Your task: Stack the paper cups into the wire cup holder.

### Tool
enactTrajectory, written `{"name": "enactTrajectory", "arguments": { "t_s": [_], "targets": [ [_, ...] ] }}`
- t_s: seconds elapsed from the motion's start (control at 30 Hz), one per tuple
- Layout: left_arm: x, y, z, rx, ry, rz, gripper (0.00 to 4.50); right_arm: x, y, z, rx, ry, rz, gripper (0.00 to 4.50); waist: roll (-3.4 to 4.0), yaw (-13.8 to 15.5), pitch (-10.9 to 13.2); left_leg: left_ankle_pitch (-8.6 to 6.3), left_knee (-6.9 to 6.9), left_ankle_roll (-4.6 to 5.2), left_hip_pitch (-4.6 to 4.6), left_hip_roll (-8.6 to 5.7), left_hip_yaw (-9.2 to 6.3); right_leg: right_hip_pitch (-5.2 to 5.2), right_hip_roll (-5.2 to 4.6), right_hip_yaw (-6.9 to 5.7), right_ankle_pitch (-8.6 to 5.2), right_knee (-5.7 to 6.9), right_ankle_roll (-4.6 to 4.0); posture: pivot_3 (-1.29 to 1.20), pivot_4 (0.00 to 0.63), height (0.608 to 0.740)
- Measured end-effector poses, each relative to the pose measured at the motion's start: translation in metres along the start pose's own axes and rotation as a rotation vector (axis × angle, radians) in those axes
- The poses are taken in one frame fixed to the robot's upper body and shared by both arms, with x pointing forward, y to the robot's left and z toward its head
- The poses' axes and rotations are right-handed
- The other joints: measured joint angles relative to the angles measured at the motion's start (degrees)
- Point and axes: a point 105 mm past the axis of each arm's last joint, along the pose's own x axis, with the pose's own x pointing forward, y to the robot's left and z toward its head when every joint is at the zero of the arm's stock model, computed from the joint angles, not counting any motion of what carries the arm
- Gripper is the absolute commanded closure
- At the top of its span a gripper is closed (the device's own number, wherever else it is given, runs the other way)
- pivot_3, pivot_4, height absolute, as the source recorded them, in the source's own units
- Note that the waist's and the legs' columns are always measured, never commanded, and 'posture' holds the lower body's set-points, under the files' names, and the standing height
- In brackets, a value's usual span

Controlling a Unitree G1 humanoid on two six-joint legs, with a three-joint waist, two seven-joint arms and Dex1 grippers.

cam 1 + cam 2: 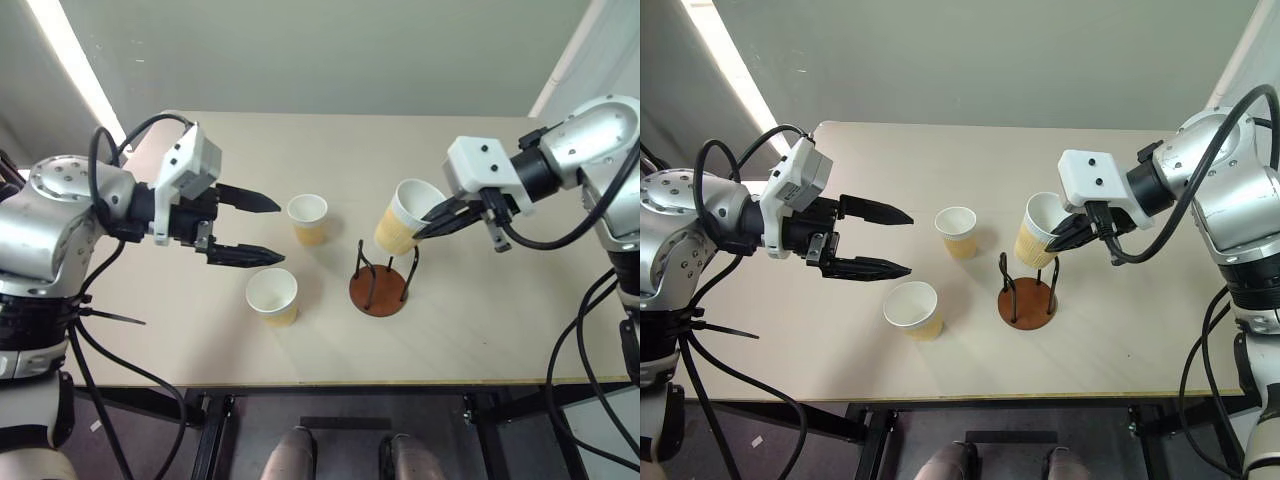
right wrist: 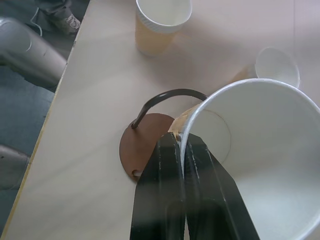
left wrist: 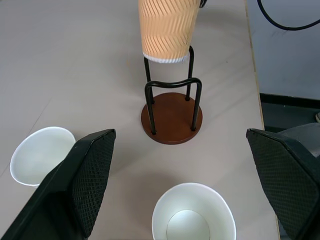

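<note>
Right gripper (image 1: 432,222) pinches a cup's (image 1: 404,218) rim, tilted just above the holder (image 1: 379,288). Left gripper (image 1: 262,230) hangs wide open near two standing cups (image 1: 273,295).

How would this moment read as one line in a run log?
right gripper: shut on paper cup rim, above wire cup holder | left gripper: open, empty | two cups on table
</note>
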Motion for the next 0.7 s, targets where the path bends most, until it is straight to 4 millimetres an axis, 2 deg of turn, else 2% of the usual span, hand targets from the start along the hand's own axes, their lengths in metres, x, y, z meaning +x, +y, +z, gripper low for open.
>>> {"name": "enactTrajectory", "arguments": {
  "t_s": [0.47, 0.7],
  "targets": [
    [0.001, 0.0, 0.001, 0.003, 0.0, 0.012, 0.0, 0.02, 0.0, -0.003, -0.05, 0.029, 0.027, 4.43, 0.0, -0.02, 0.0, -0.09, 0.03, 0.16, 0.01, 0.0, 0.0, 0.0, 0.0, 0.0, 0.01, 0.02, 0.0, 0.0, 0.15, 0.74],
    [0.001, 0.0, 0.001, -0.005, 0.001, 0.012, 0.0, 0.024, -0.001, -0.006, -0.049, 0.04, 0.024, 2.15, 0.0, -0.02, 0.0, -0.08, 0.03, 0.15, 0.01, 0.0, 0.0, 0.0, 0.0, 0.0, 0.01, 0.03, 0.01, 0.0, 0.15, 0.74]
  ]
}}
